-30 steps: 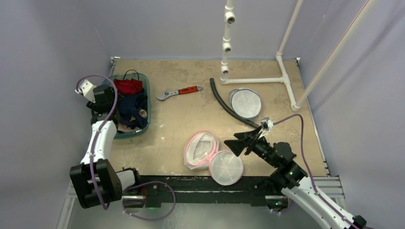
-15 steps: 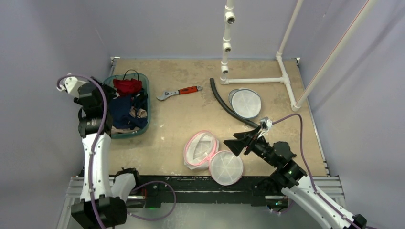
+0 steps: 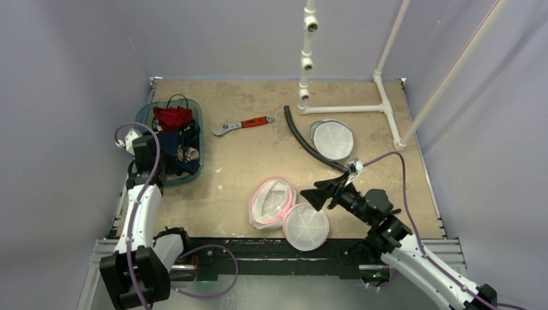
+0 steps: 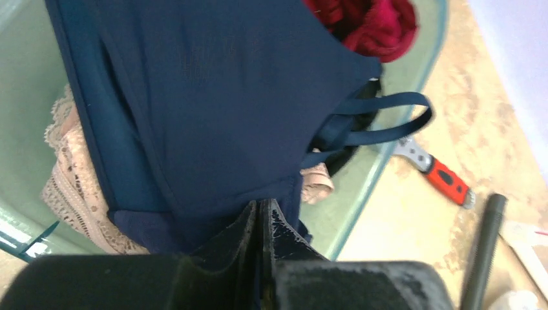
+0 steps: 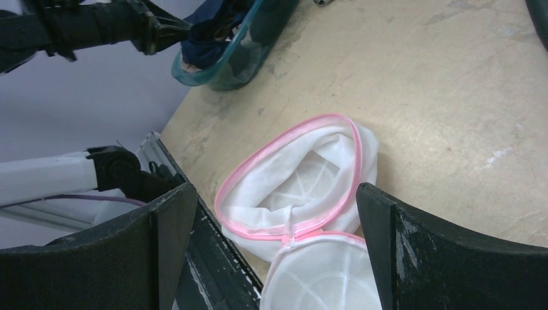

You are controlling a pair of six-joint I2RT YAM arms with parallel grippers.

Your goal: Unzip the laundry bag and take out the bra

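The white mesh laundry bag (image 3: 274, 200) with a pink zipper lies unzipped near the table's front, its round flap (image 3: 306, 227) folded out; only white mesh shows inside the laundry bag (image 5: 304, 174). A navy bra (image 4: 213, 97) lies in the green basket (image 3: 197, 139) at the left, on top of a beige lace piece (image 4: 71, 174) and beside a red garment (image 4: 368, 22). My left gripper (image 4: 262, 203) is shut, its tips right at the navy cloth's lower edge. My right gripper (image 5: 274, 187) hovers open just right of the bag, holding nothing.
A red-handled wrench (image 3: 242, 124) lies behind the bag. A black hose (image 3: 307, 142) and a second, closed round mesh bag (image 3: 332, 139) sit at the back right, next to a white pipe frame (image 3: 342, 108).
My left arm swung out to the left of the basket, then came back lower at its near left side, and its gripper went from open to shut. The right gripper edged slightly left.
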